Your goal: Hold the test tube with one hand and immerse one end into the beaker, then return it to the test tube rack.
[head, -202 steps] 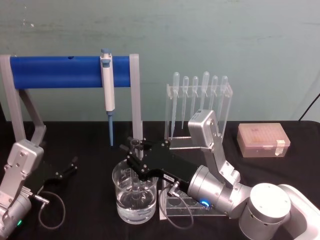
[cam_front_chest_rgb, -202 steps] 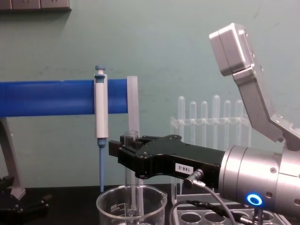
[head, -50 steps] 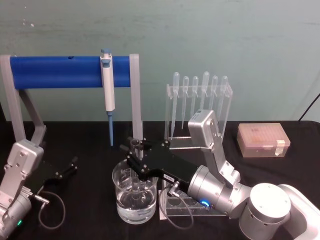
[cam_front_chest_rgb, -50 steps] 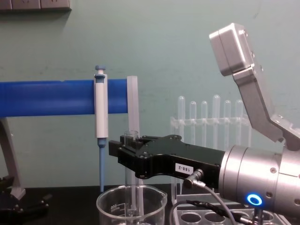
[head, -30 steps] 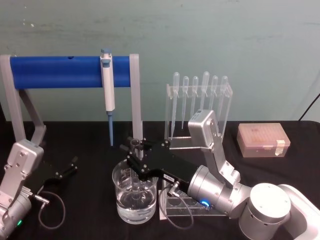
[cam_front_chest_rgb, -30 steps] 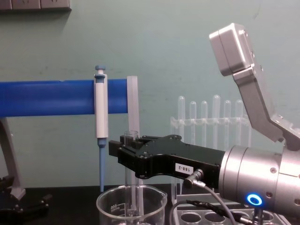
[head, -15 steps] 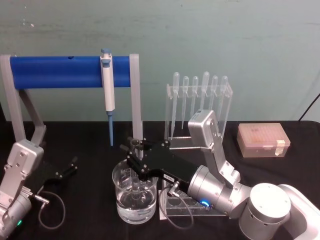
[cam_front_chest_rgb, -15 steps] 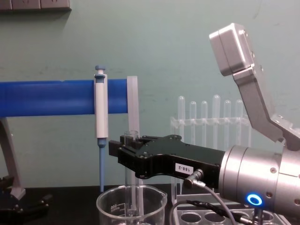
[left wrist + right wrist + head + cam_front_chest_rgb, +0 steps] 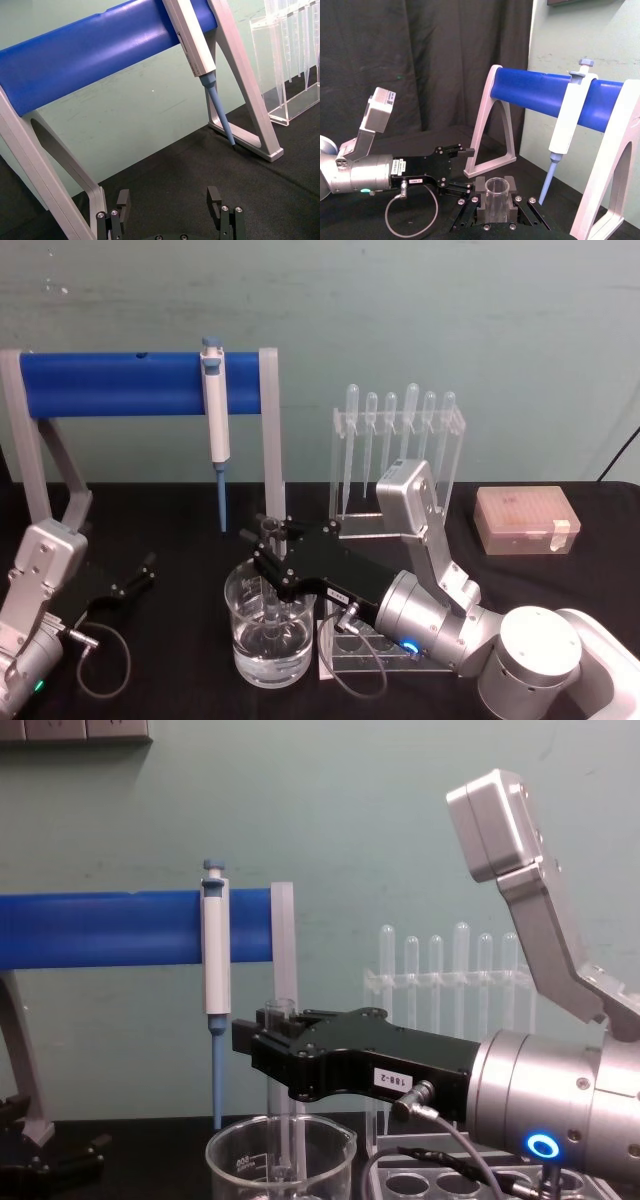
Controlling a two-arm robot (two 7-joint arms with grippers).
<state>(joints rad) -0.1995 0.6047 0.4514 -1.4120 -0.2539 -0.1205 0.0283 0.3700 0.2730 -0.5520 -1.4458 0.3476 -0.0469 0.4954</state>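
right gripper (image 9: pixel 268 1028) black, white label (image 9: pixel 390 1078) | wrist (image 9: pixel 570 1090) silver, blue ring (image 9: pixel 541 1145)

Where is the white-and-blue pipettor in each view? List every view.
Head view: pipettor left of centre, near the blue bar's right end.
Chest view: pipettor left of centre.
Left wrist view: pipettor slanting off the bar.
Right wrist view: pipettor on the bar.
Shared landmark: that blue bar.

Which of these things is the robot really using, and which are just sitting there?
Using:
test tube, its end down in the beaker
right gripper, holding the tube
rack

Just sitting there:
pipettor
blue stand
pipettes
pink box
left gripper, open and parked
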